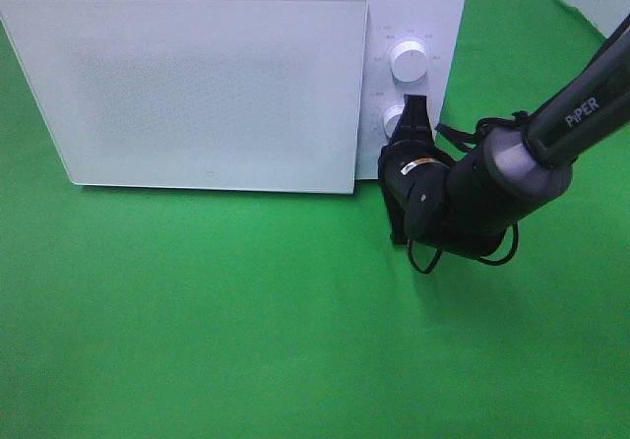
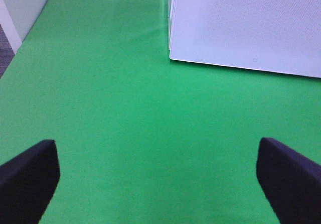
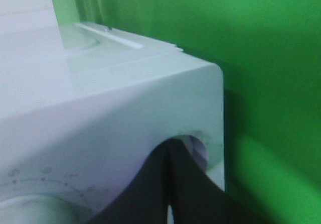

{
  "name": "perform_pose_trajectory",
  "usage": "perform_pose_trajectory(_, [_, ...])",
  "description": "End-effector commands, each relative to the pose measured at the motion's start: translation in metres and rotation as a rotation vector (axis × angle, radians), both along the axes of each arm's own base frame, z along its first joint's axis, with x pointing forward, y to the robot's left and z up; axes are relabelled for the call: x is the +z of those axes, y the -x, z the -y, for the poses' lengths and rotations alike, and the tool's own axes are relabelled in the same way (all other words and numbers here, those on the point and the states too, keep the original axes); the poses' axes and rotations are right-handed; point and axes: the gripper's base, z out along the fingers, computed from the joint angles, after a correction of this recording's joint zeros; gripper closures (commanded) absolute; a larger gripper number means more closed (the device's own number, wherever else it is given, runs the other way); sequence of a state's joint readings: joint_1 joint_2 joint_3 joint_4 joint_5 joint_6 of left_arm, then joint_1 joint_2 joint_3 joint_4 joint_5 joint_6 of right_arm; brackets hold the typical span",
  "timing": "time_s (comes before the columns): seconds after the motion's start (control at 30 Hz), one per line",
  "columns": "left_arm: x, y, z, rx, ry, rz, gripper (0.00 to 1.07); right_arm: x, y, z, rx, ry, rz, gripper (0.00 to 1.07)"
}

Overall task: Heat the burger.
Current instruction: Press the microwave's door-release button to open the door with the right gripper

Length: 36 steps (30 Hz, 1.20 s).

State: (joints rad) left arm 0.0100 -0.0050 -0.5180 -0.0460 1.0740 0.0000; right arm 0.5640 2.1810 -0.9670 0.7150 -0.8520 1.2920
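Pinched-shut black fingers of the right tool (image 3: 169,151) are touching the lower white round button (image 1: 396,122), centre-right in the high view, and are gripping nothing. Meanwhile the left tool (image 2: 158,181) is hanging wide open and empty over the green cloth desk (image 1: 246,321). No burger is showing; judging by the closed door (image 1: 197,85) of the white microwave oven (image 1: 438,6), it is probably sitting inside. Pushing that button is calling for steady inward pressure on its face, without slipping off.

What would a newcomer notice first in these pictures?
A big white microwave, door closed, fills the back left of the green cloth. The right end effector, black and shut, points at the microwave's lower button. The left end effector hangs open over the cloth.
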Motion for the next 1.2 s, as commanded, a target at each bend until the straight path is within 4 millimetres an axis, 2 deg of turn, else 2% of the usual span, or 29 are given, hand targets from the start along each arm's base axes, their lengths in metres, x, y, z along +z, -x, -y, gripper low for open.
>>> perform_pose_trajectory(0.03, [0.0, 0.0, 0.001, -0.009, 0.006, 0.008, 0.07, 0.086, -0.035, 0.017, -0.166, 0.039, 0.679, 1.07])
perform_pose_trajectory(0.3, [0.0, 0.0, 0.001, -0.009, 0.006, 0.008, 0.07, 0.087, -0.036, 0.016, -0.155, 0.044, 0.684, 1.07])
perform_pose_trajectory(0.5, [0.0, 0.0, 0.001, -0.009, 0.006, 0.008, 0.07, 0.082, -0.035, 0.015, -0.138, 0.042, 0.637, 1.07])
perform_pose_trajectory(0.67, [0.0, 0.0, 0.001, -0.009, 0.006, 0.008, 0.07, 0.072, -0.026, 0.019, -0.12, 0.043, 0.539, 1.07])
perform_pose_trajectory(0.7, [0.0, 0.0, 0.001, -0.009, 0.006, 0.008, 0.07, 0.065, -0.023, 0.019, -0.105, 0.029, 0.466, 1.07])
perform_pose_trajectory(0.73, [0.0, 0.0, 0.001, -0.009, 0.006, 0.008, 0.07, 0.065, -0.023, 0.019, -0.105, 0.029, 0.466, 1.07])
perform_pose_trajectory(0.8, [0.0, 0.0, 0.001, -0.009, 0.006, 0.008, 0.07, 0.052, -0.016, 0.014, -0.008, 0.009, 0.335, 1.07])
perform_pose_trajectory(0.9, [0.0, 0.0, 0.001, -0.009, 0.006, 0.008, 0.07, 0.045, -0.01, 0.013, 0.041, -0.003, 0.263, 1.07])
perform_pose_trajectory(1.0, [0.0, 0.0, 0.001, -0.009, 0.006, 0.008, 0.07, 0.029, 0.004, 0.014, 0.091, -0.011, 0.109, 1.07])
perform_pose_trajectory(1.2, [0.0, 0.0, 0.001, -0.009, 0.006, 0.008, 0.07, 0.019, 0.02, 0.012, 0.205, 0.036, -0.012, 1.07])
